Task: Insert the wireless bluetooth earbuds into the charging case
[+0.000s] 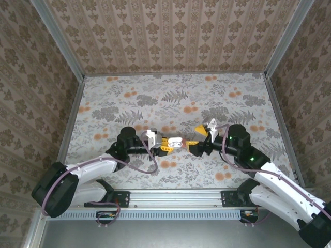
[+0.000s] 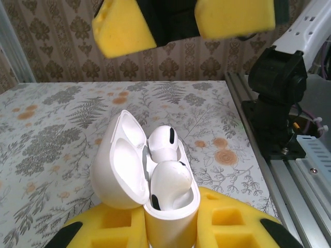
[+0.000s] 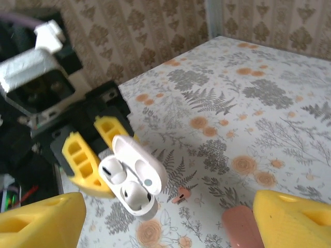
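Gripping the charging case by its lower body, the left claw is closed on it, with a yellow finger pressed to each side at the bottom centre of the left wrist view. The case stands upright there, its lid swung open toward the left of the frame. Two white earbuds sit in its wells, one behind the other, and the nearer one bulges above the rim.

The right claw is open and holds nothing. In its own wrist view its yellow fingers stand wide apart at the bottom left and bottom right corners. The case appears left of centre in that frame, above the gap between those fingers and apart from both.

A tiny pinkish-red object lies on the floral table just right of the case, also above the gap. A blurred pink shape sits against the bottom edge beside the right-hand finger, and what it is cannot be told.

Seen from above, the case is at the middle of the frame, with the left claw on its left and the right claw close on its right.
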